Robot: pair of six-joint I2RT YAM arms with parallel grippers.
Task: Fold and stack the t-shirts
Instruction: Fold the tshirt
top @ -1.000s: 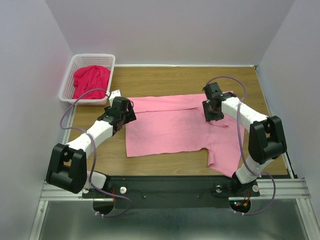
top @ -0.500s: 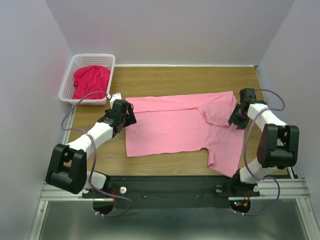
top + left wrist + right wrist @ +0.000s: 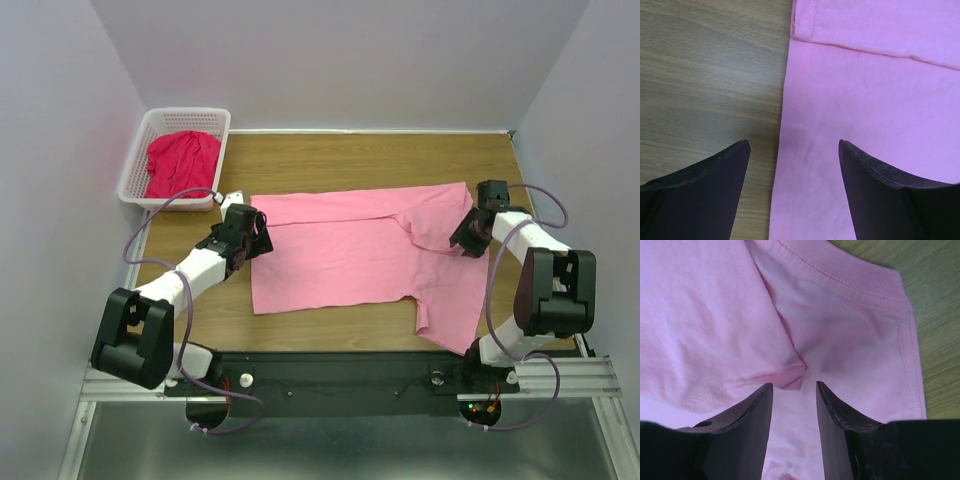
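The t-shirts are well apart. The crimson red cotton t-shirt [image 3: 182, 160] lies bunched in the white plastic lattice basket [image 3: 135, 170] at the far left corner of the wooden table [image 3: 330, 160].

The left arm [image 3: 190, 268] stretches low from its near base, forward and to the right. The left gripper [image 3: 794, 145] points down at the left edge of the light pink cotton t-shirt [image 3: 340, 250]. Its jaws stand wide apart with nothing between them. One finger [image 3: 715, 175] is over bare wood, the other [image 3: 880, 185] over pink cloth, and the stitched side edge runs under the gap.

The pink t-shirt lies spread mid-table, one sleeve toward the near edge, with a rumpled fold at its right end.

The right arm [image 3: 545, 285] stands folded at the right edge, its forearm reaching away and turning in to the left. The right gripper [image 3: 792, 386] sits over that rumpled part, its jaws partly apart and clamping nothing. A small pucker of cloth lies just ahead of the tips, and a ribbed band lies beyond it.
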